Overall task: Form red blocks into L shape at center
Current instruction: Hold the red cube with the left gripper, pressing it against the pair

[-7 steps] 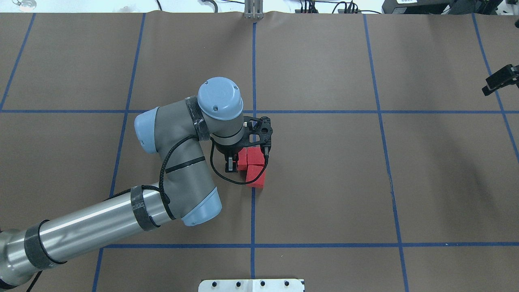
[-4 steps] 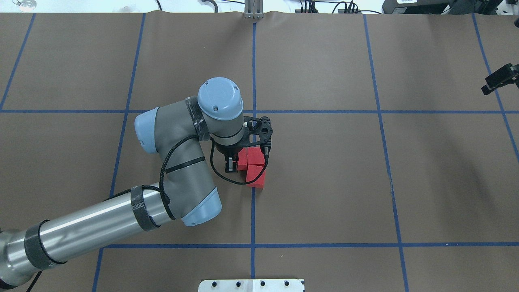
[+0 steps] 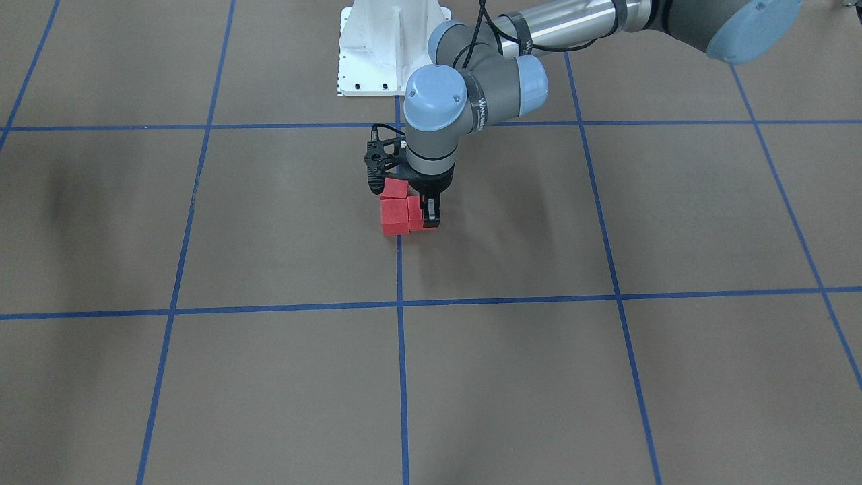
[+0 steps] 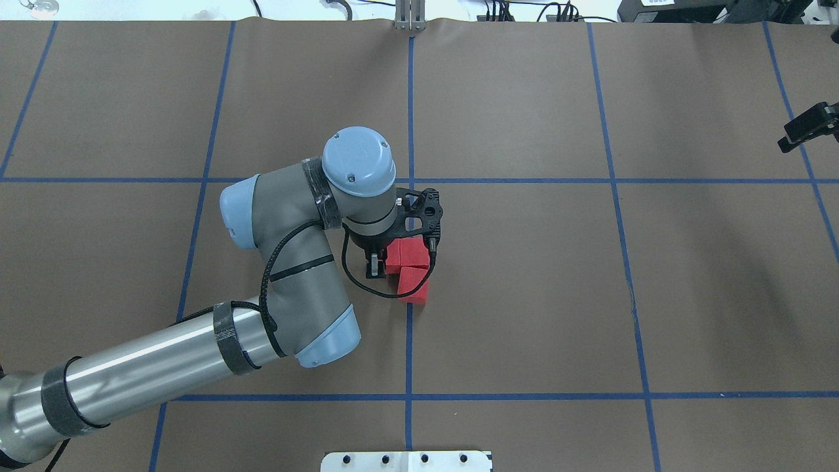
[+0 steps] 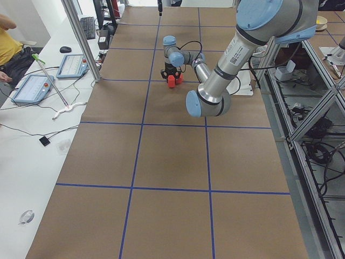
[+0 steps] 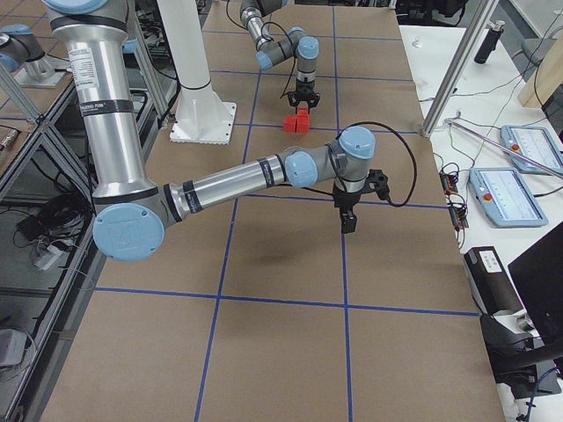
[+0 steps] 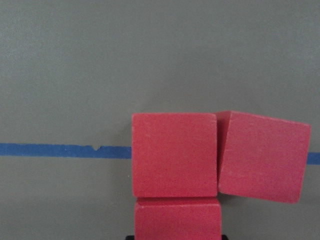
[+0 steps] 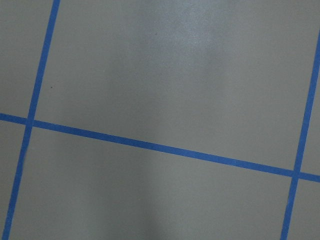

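Three red blocks sit touching in an L on the blue tape line (image 4: 409, 341) at the center. One is on the left (image 4: 392, 257), one beside it (image 4: 415, 252) and one nearer the robot (image 4: 413, 288). The left wrist view shows the same three (image 7: 174, 155). My left gripper (image 4: 373, 267) stands low around the left block (image 3: 415, 214). It is holding the block, and its fingers are about half open. My right gripper (image 4: 788, 143) hangs above bare table at the far right, holds nothing, and its fingers are wide open.
The white robot base plate (image 4: 406, 461) lies at the near table edge. A metal bracket (image 4: 410, 19) stands at the far edge. Blue tape lines divide the brown table into large squares. Tablets and cables lie on a side bench (image 5: 38, 86).
My left arm has shifted very slightly toward the blocks. The three blocks and the right gripper look unmoved.
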`<state>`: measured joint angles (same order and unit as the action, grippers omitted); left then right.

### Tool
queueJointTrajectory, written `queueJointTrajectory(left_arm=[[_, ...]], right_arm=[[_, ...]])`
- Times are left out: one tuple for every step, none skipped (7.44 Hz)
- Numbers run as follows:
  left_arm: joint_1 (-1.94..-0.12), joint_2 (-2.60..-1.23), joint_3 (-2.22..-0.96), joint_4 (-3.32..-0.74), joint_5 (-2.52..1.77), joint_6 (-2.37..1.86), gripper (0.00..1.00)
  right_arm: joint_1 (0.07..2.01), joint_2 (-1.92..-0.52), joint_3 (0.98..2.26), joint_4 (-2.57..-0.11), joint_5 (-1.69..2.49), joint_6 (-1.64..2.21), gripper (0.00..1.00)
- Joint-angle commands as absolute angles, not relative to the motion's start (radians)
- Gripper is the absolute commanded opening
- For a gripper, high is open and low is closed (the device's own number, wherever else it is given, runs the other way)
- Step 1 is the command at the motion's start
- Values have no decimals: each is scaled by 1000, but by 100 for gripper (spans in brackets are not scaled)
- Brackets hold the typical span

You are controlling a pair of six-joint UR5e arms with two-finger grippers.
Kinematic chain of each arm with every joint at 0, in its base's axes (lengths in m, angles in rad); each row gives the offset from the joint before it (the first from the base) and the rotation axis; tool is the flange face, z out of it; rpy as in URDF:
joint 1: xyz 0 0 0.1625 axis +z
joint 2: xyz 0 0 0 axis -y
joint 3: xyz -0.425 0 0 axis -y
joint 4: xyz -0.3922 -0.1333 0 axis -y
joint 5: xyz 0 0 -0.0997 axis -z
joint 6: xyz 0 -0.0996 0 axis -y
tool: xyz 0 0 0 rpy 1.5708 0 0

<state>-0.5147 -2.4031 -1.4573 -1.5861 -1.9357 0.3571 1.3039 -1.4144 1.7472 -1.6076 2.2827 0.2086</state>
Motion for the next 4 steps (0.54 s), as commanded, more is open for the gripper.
queueJointTrajectory(left_arm=[[-514, -2404, -1457, -1595, -1934, 356, 58], [-512, -2402, -1456, -1600, -1933, 356, 59], [-511, -2404, -1457, -1601, -1913, 356, 61], [-505, -2404, -1456, -1603, -1905, 356, 63]], right_arm=[[1304, -1414, 1747, -1608, 2284, 209, 100], [1304, -1414, 1747, -1608, 2284, 209, 100], [1304, -1414, 1747, -1608, 2284, 209, 100], [1304, -1414, 1747, -1608, 2283, 209, 100]])
